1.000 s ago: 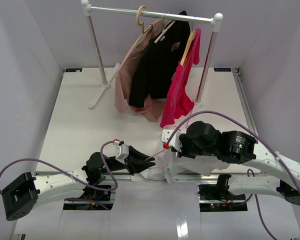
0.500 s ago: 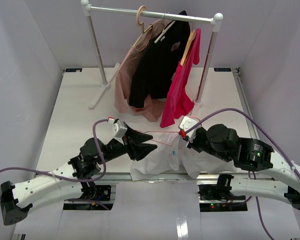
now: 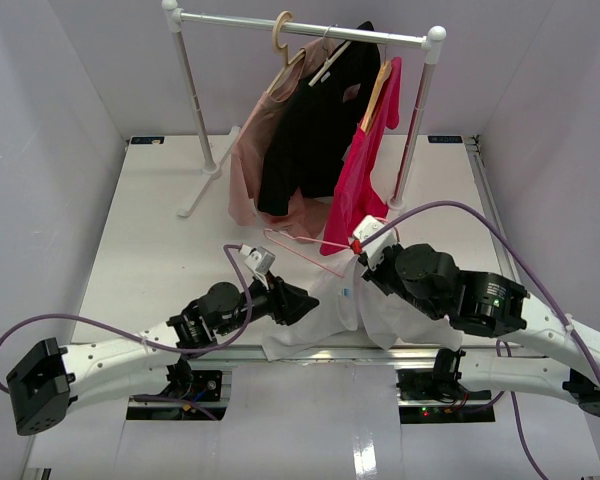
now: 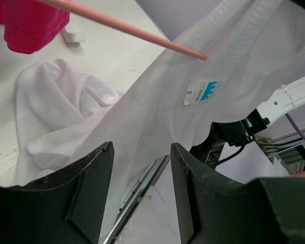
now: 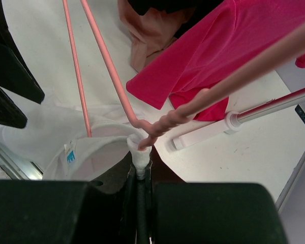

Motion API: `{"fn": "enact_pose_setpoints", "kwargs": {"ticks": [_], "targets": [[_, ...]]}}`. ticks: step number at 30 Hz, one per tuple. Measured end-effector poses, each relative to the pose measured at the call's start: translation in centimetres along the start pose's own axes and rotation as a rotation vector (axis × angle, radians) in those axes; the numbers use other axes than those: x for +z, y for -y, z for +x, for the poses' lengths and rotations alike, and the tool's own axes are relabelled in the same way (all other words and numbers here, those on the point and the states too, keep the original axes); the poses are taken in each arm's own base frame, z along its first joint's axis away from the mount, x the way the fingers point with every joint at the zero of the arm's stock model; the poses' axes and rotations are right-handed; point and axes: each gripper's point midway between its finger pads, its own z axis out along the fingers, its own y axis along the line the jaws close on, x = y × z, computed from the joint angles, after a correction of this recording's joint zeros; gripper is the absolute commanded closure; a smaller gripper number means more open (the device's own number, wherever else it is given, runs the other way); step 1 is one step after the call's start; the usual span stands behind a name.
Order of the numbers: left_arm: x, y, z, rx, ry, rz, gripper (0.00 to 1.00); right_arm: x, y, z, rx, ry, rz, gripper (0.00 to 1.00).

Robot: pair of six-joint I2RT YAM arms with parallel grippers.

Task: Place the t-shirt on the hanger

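**Partly threaded, not yet hung**

Roughly midway, judging by the collar. Lying heaped at the near edge of the surface [image 3: 160, 230], between the two arms: the t-shirt [image 3: 380, 315], collar raised. Poking into that collar beside the size label [image 4: 201, 91]: one bar of the hanger [image 3: 298, 248]; outside it, the other bar and the hook. Left to do: feeding in the second bar, settling the shoulders. On the right, hand [image 3: 365, 250] clamped on the hanger's twisted neck, arm reaching forward over the shirt. On the left, hand [image 3: 300, 302] low at the shirt's left edge, fingers [image 4: 91, 185] spread wide, fabric between them, apparently unpinched.
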Motion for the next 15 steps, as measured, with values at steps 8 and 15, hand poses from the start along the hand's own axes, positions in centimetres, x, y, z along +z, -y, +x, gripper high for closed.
{"fn": "enact_pose_setpoints", "kwargs": {"ticks": [8, 15], "targets": [[2.1, -1.3, 2.5, -0.089, -0.058, -0.050, 0.45, 1.4, -0.1, -0.2, 0.074, -0.022, 0.051, 0.92], [2.0, -0.2, 1.9, -0.128, -0.011, -0.063, 0.46, 2.3, -0.1, -0.6, 0.142, -0.018, 0.095, 0.92]]}}
